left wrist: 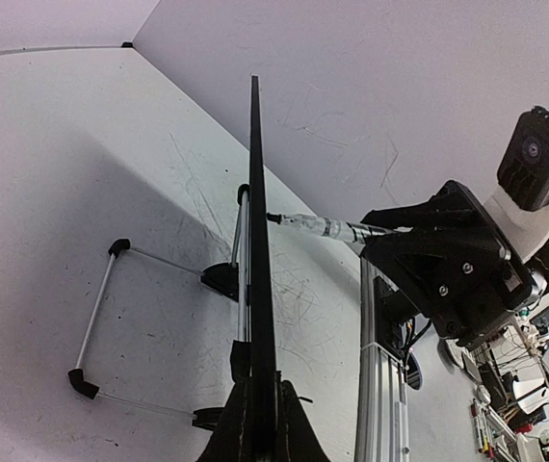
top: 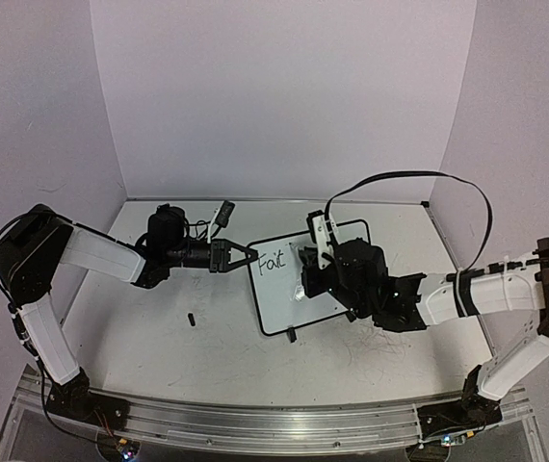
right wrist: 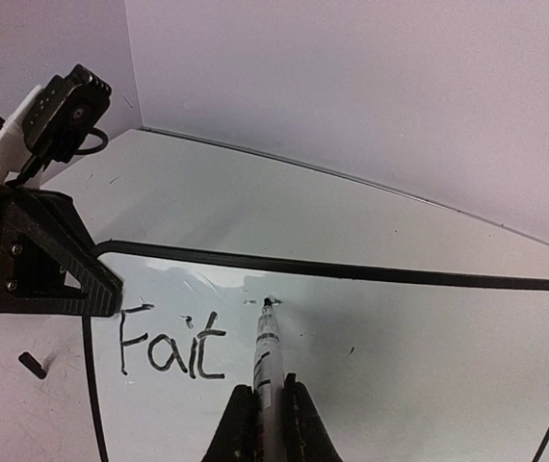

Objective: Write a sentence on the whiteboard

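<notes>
While the left gripper [top: 239, 255] is clamping the left edge of the whiteboard [top: 289, 310], which is sitting mid-table, the right gripper [right wrist: 267, 412] is clenching a marker [right wrist: 266, 351], its tip meeting the board just right of the sentence [right wrist: 171, 345], so far reading "Fait". Risks: pen pressure working the thin frame out of the pinch and skewing strokes; fingers dragging through wet ink

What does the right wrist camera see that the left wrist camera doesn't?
Only the right wrist view shows the letters "Fait" on the whiteboard's face. Only the left wrist view shows the wire stand behind the board, which it sees edge-on. Both show the marker held in the right tool, its tip at the board.
</notes>
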Motion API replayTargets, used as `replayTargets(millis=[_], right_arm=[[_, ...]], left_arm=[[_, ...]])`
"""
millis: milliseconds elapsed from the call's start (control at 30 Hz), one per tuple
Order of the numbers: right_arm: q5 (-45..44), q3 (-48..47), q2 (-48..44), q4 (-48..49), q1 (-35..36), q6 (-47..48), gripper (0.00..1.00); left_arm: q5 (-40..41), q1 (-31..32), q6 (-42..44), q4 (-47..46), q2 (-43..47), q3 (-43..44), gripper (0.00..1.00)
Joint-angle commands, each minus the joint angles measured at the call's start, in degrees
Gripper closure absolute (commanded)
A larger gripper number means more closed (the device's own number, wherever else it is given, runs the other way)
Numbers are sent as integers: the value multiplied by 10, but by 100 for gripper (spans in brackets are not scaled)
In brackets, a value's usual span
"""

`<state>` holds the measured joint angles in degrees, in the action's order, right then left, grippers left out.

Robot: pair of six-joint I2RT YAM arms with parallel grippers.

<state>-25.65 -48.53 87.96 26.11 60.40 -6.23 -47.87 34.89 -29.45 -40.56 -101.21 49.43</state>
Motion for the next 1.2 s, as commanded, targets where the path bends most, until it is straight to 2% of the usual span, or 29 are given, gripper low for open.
replayTargets(millis=[0,700,1167], right_arm=[[12,-17,6,22,-1,7,100],[7,-22,22,16,0,7,100],[13,13,1,-4,9,-12,100]], left_arm=[[-38,17,-13,18,11,14,100],[-40,18,-13,19,12,14,100],[-39,18,-12,19,11,15,100]])
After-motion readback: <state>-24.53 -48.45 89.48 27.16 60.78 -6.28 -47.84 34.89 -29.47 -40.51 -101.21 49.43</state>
